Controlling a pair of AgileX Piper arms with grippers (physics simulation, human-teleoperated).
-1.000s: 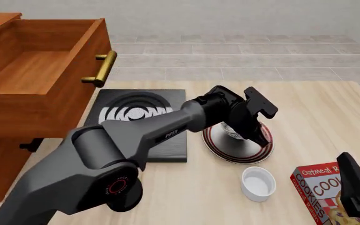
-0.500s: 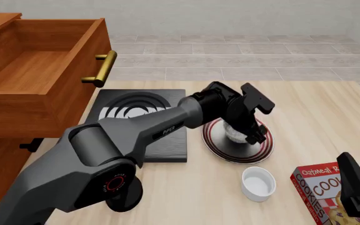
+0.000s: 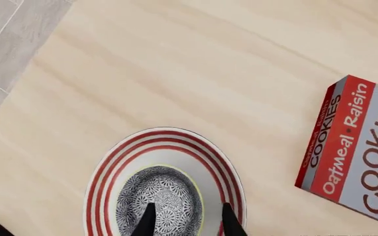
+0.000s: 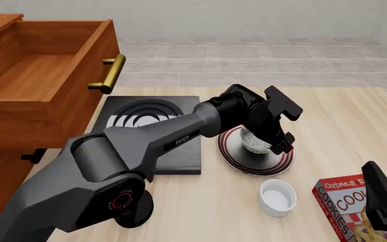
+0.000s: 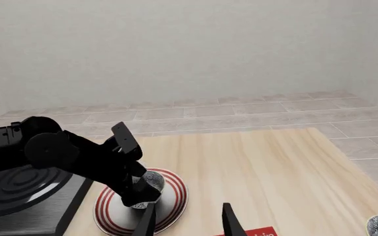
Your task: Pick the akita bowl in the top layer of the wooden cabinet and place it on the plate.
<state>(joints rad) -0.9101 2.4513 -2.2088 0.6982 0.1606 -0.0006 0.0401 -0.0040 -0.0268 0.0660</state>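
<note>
The bowl (image 3: 159, 199) sits on the plate (image 3: 223, 169), the left gripper (image 3: 185, 220) with its 2 fingers spread over it, the right gripper (image 5: 187, 220) parted near the cookie box (image 4: 344, 201).

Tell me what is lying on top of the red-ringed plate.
The akita bowl sits on the plate, with the left gripper above it. The bowl and gripper cover the plate's centre, so I cannot see that part.
</note>
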